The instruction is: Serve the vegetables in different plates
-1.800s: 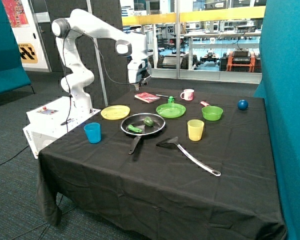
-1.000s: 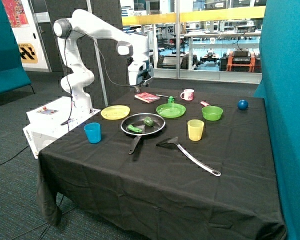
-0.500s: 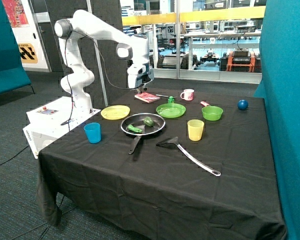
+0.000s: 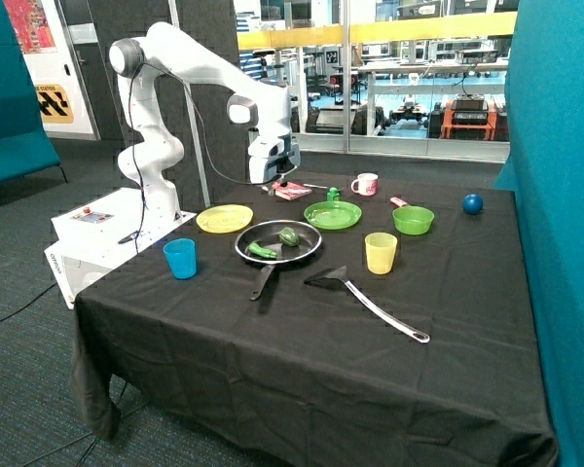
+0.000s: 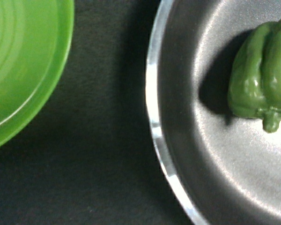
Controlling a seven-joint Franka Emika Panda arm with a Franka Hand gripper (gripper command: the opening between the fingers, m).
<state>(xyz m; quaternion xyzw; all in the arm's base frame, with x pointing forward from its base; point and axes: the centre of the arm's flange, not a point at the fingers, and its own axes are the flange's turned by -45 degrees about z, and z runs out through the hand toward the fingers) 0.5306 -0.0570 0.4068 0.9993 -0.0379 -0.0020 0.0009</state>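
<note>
The dark round pepper (image 4: 289, 235) and the brighter elongated vegetable (image 4: 263, 251) lie in the black frying pan (image 4: 316, 243). The yellow plate (image 4: 225, 218) and the bright green plate (image 4: 332, 215) stand behind the pan, with nothing on them. My gripper (image 4: 275, 185) hangs above the table just behind the pan, between the two plates, holding nothing that I can see. The wrist view shows the pepper (image 5: 262, 79) inside the pan's rim (image 5: 152, 93), with the green plate (image 5: 23, 61) beside the pan.
A blue cup (image 4: 180, 258), a yellow cup (image 4: 381, 252) and a spatula (image 4: 370, 302) flank the pan. Behind are a green bowl (image 4: 413, 220), a pink mug (image 4: 366, 184), a small green item (image 4: 333, 194), a red booklet (image 4: 289, 190) and a blue ball (image 4: 473, 203).
The arm has lowered the gripper steadily toward the table, nearer the pan. The vegetables, plates and pan have not moved.
</note>
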